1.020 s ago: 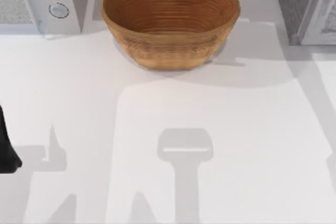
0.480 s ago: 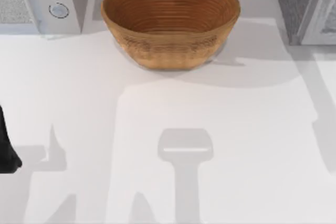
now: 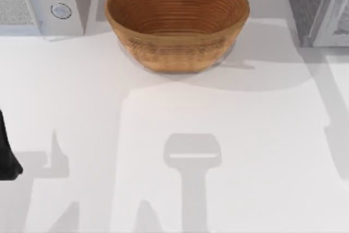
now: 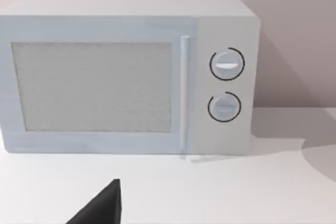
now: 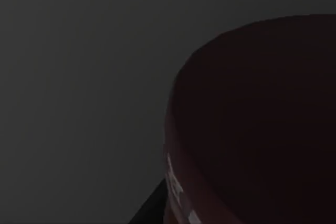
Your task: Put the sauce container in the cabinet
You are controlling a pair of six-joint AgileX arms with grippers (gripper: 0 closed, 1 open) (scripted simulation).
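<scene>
Right wrist view is dark. Our left arm sits parked at the table's left edge, facing the microwave; fingers: cannot tell. Cabinet stands back right, beside the woven bowl. Sauce container's whereabouts: cannot tell.

Overhead, looking down on table; left wrist low, facing microwave front, shared with the top view; right wrist dark.
</scene>
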